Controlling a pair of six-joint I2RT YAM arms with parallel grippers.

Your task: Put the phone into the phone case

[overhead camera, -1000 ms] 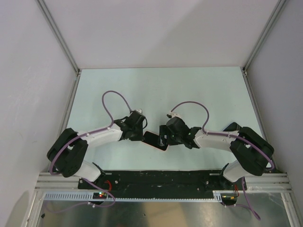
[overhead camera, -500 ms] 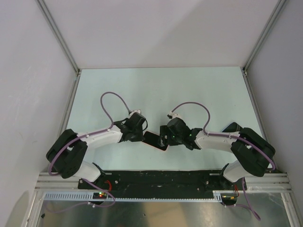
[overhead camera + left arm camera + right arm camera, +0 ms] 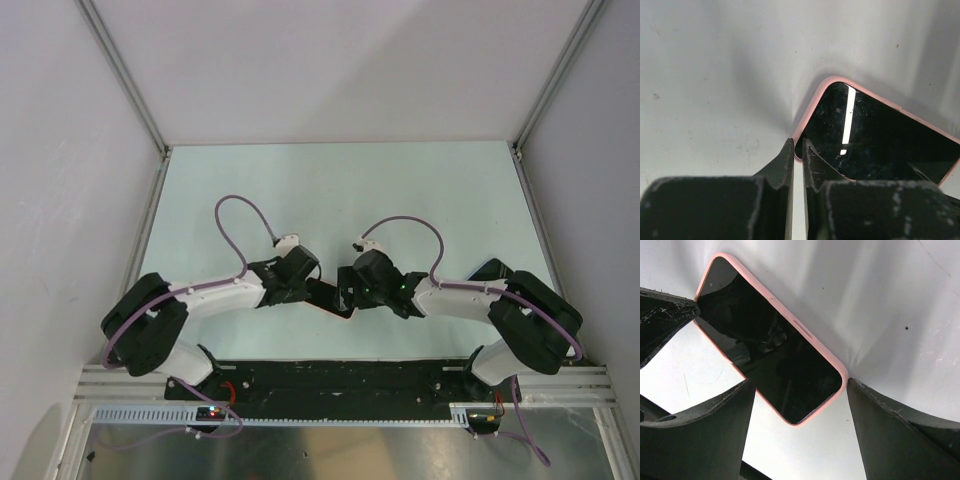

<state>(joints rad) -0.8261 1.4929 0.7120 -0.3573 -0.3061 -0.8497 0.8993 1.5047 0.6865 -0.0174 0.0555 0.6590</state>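
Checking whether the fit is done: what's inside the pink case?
A black phone fills the pink case, whose rim shows around the screen. The case floor beneath the phone is covered.

Bare table (image 3: 330,190) beyond the cased phone (image 3: 325,297)

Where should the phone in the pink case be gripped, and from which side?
Across its two long edges near the end, from above: the phone lies flat, screen up, on the table, so only its sides give opposing faces. The open right gripper straddles that end.
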